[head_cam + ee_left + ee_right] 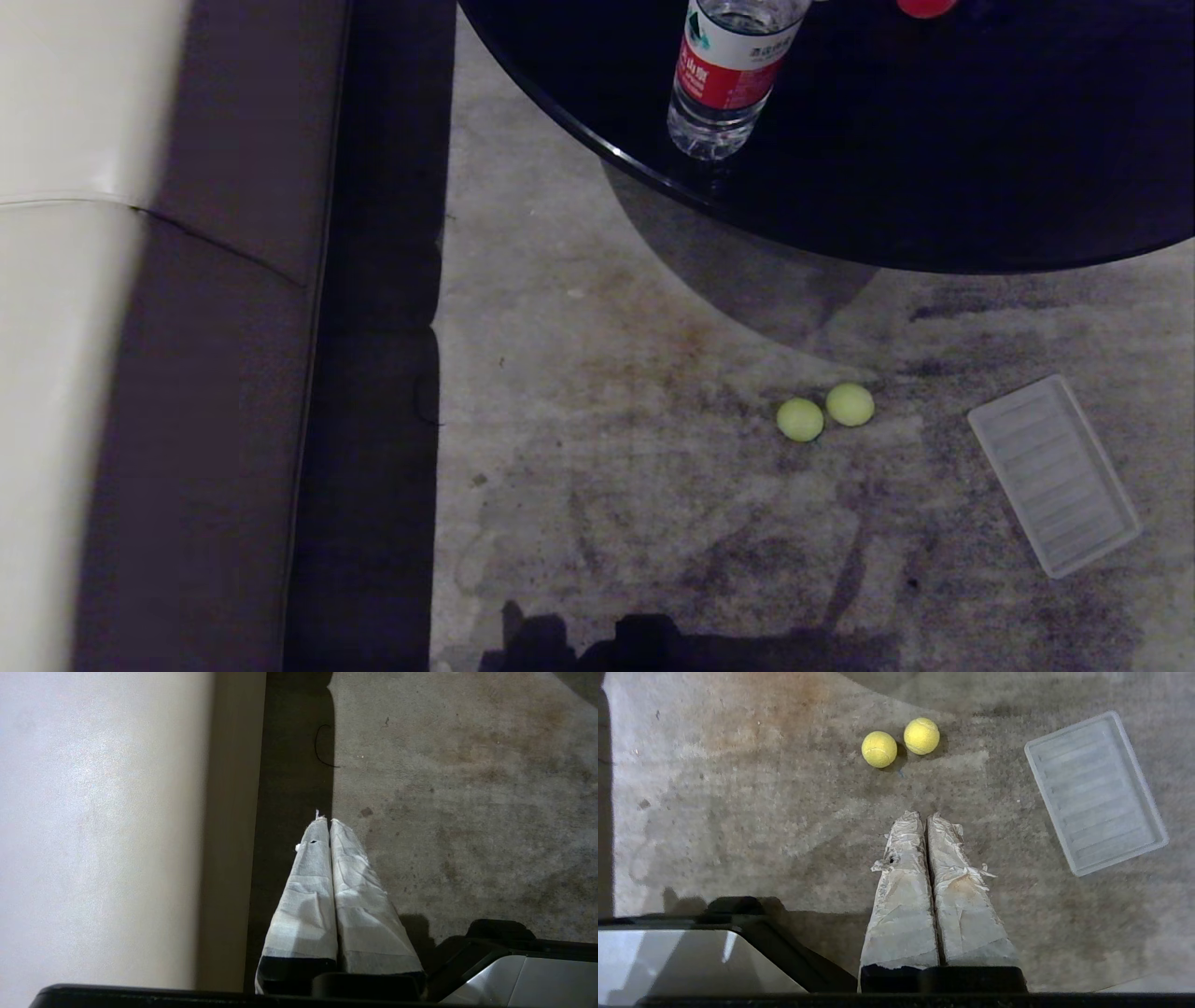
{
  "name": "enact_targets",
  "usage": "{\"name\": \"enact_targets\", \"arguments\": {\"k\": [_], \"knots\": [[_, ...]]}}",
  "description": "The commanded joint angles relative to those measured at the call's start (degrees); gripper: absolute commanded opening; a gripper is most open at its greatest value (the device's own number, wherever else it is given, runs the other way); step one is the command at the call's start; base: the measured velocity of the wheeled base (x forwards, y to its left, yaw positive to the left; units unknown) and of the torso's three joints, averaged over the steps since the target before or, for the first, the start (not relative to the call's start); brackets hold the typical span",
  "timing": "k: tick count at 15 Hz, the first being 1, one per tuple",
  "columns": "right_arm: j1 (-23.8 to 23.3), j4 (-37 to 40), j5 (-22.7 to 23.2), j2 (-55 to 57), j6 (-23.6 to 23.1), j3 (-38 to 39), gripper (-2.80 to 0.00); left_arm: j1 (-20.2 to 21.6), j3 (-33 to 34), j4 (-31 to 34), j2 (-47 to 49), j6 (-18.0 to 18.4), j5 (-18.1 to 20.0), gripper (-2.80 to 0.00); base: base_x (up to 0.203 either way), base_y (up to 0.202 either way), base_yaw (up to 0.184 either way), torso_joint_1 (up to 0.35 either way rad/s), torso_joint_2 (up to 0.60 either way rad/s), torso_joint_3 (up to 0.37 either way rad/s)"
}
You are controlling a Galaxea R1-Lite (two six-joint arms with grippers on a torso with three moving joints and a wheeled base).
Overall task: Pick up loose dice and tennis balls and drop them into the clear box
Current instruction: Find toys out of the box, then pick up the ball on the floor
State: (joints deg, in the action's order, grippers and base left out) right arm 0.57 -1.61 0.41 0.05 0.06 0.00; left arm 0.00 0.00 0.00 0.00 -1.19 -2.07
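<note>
While right pincer [926,816] hangs closed and empty, tennis balls [900,743] lie just ahead, apart.

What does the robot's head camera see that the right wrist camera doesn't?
Only the head view shows the round black glossy table, the clear plastic water bottle with a red label standing on it, and the cream and brown sofa. Only the right wrist view shows the shut, tape-wrapped right end effector above the floor. Both show the two fuzzy yellow-green tennis balls side by side on the stained grey carpet, and the whitish ribbed flat plastic lid lying nearby.
</note>
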Motion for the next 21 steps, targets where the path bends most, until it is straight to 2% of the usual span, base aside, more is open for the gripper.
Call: {"name": "enact_targets", "arguments": {"k": [1,2,3,6,8,10,12,18,21], "knots": [[0.0,-0.1,0.4,0.0,-2.5,0.6,-2.80,0.0,0.1,0.0,0.0,-0.1,0.0,-2.80,0.000,0.000,0.000,0.000,0.00,0.000],[0.0,0.3,0.1,0.0,-1.4,0.5,-2.80,0.0,0.1,0.0,0.0,0.0,0.0,-2.80,0.000,0.000,0.000,0.000,0.00,0.000],[0.0,0.4,-0.7,0.0,1.6,0.4,-2.80,0.0,0.1,0.0,0.0,-0.1,0.0,-2.80,0.000,0.000,0.000,0.000,0.00,0.000],[-0.1,5.1,-1.0,5.5,1.7,-8.1,-2.80,0.0,0.1,0.0,0.1,-0.1,0.0,-2.80,0.000,0.000,0.000,0.000,0.00,0.000],[-0.1,7.8,-1.0,18.1,1.9,-14.6,-2.80,0.0,0.1,0.0,0.0,-0.1,0.0,-2.80,0.000,0.000,0.000,0.000,0.00,0.000],[0.0,6.4,-1.0,31.3,2.1,-17.8,-2.80,0.0,0.1,0.0,0.0,-0.1,0.0,-2.80,0.000,0.000,0.000,0.000,0.00,0.000],[0.2,0.9,-1.0,44.7,2.4,-19.4,-2.80,0.0,0.1,0.0,0.0,-0.1,0.0,-2.80,0.000,0.000,0.000,0.000,0.00,0.000],[5.0,-29.4,-3.2,83.5,7.4,-22.0,-2.80,0.0,0.1,0.0,0.1,-0.1,0.0,-2.80,0.000,0.000,0.000,0.000,0.00,0.000],[5.9,-41.9,-3.9,98.9,10.0,-24.3,-2.80,0.0,0.1,0.0,0.0,-0.1,0.0,-2.80,0.000,0.000,0.000,0.000,0.00,0.000]]}}
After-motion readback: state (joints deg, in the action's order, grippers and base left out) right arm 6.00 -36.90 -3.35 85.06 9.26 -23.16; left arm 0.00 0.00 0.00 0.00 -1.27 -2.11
